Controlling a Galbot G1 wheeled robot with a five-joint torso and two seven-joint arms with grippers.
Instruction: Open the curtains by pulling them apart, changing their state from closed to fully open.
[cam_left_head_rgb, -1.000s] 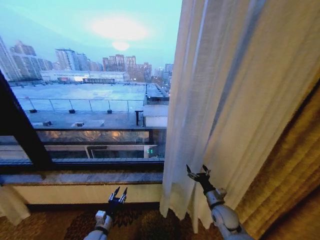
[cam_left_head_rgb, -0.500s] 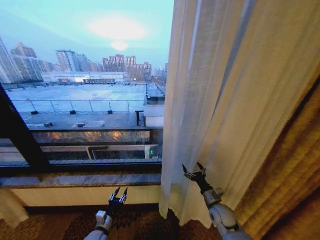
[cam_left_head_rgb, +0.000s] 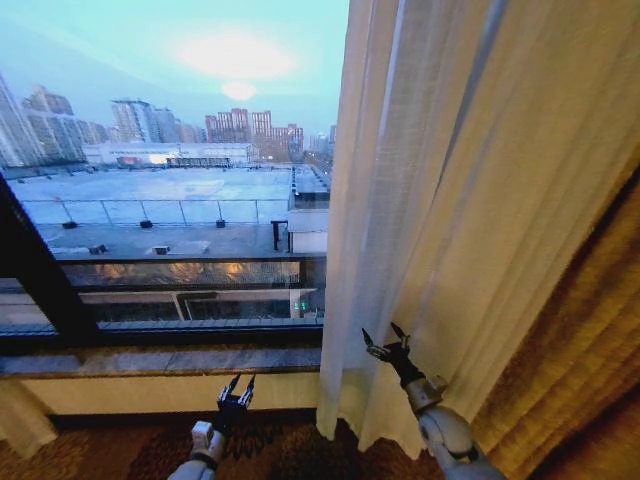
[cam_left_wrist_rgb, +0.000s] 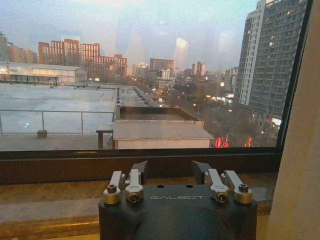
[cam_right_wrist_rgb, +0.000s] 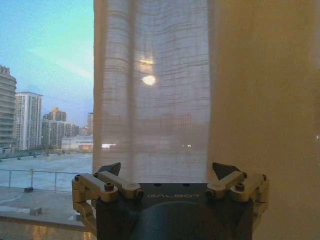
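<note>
My right gripper (cam_left_head_rgb: 387, 340) is raised in front of the sheer curtain panel (cam_left_head_rgb: 440, 200), fingers spread wide and holding nothing. From the head view its tips sit against or just short of the lower pleats; I cannot tell whether they touch the fabric. In the right wrist view the same gripper (cam_right_wrist_rgb: 167, 171) faces the panel (cam_right_wrist_rgb: 150, 90) straight on, both fingers splayed apart, the cloth directly ahead of them and its free edge just past one fingertip, with open sky and city beyond that edge.

My left gripper (cam_left_head_rgb: 238, 383) hangs low, well away from the right one, pointing at the wall under the window sill (cam_left_head_rgb: 160, 358). Its fingers are parted too, empty. In the left wrist view this gripper (cam_left_wrist_rgb: 173, 169) faces the glass and the dark window frame (cam_left_wrist_rgb: 140, 160) ahead.

The panel is gathered on the right gripper's side, and the window (cam_left_head_rgb: 170, 180) ahead of the left gripper is uncovered. Beyond the sheer panel, farther from the left gripper, hangs a thick golden drape (cam_left_head_rgb: 580, 350). A small bit of pale cloth (cam_left_head_rgb: 22, 420) shows low at the far left, well outside the left gripper.
</note>
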